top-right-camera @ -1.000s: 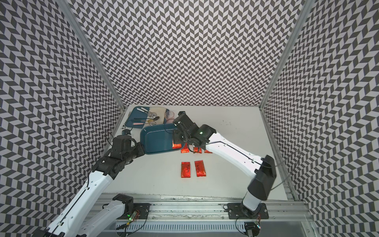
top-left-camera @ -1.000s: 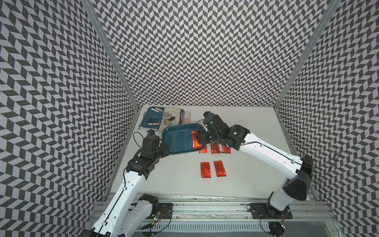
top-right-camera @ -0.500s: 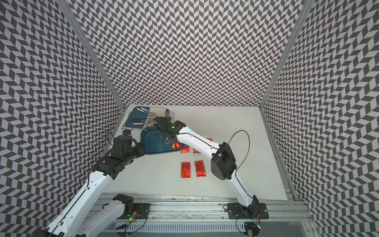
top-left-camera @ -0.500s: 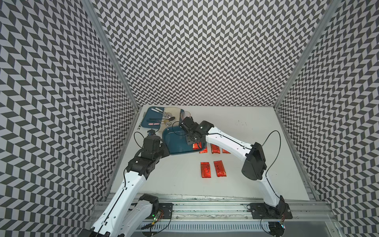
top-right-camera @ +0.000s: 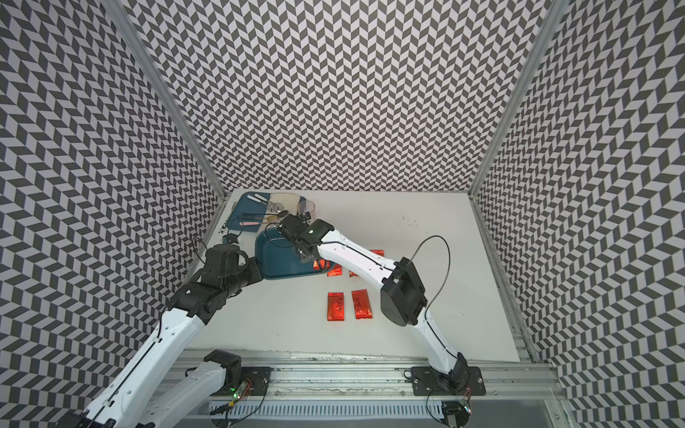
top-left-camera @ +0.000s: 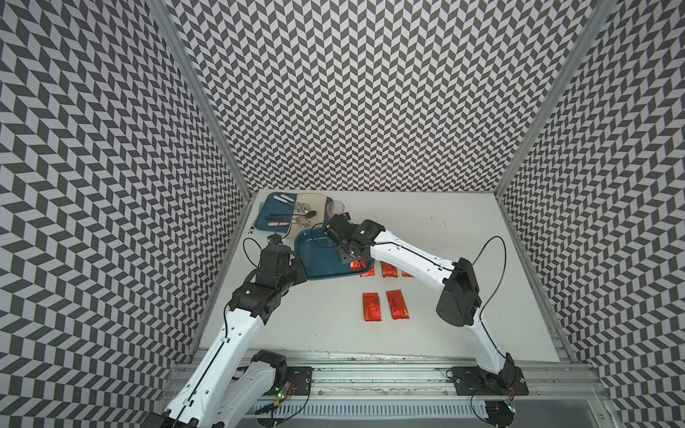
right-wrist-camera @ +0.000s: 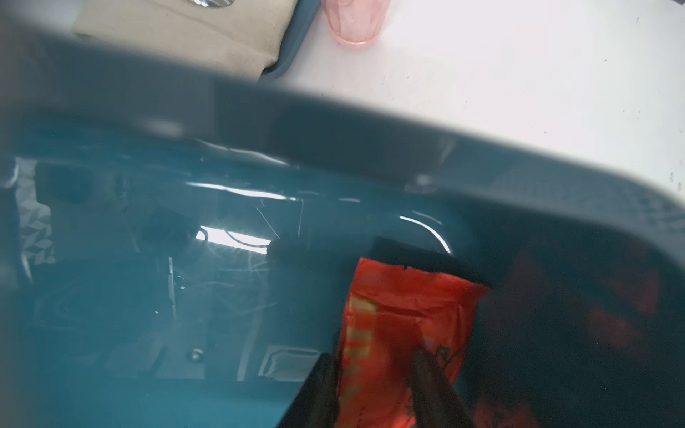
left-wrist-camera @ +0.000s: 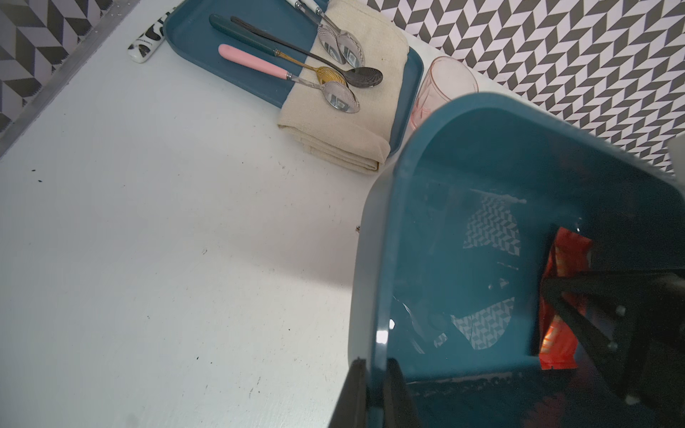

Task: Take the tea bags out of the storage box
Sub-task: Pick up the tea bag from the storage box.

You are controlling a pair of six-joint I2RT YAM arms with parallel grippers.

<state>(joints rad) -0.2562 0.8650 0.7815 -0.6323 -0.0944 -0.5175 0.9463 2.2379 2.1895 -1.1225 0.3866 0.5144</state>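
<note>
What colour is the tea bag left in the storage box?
The tea bag is shiny red-orange, clearest in the right wrist view.

Beyond the left pincer (left-wrist-camera: pixel 374 398), toward the back wall, a flat blue tray (left-wrist-camera: pixel 192 40) lies on the white tabletop (left-wrist-camera: pixel 148 241). A folded beige cloth (left-wrist-camera: pixel 344 137) covers the tray end nearer the pincer. The bowls of a pink-handled spoon (left-wrist-camera: pixel 255 65), a black spoon (left-wrist-camera: pixel 365 78) and a teal-handled gold spoon (left-wrist-camera: pixel 241 34) rest on it. A pink glass (left-wrist-camera: pixel 444 81) stands just beside that end. A small white, black-blotched object (left-wrist-camera: pixel 146 42) lies by the tray's far corner.
</note>
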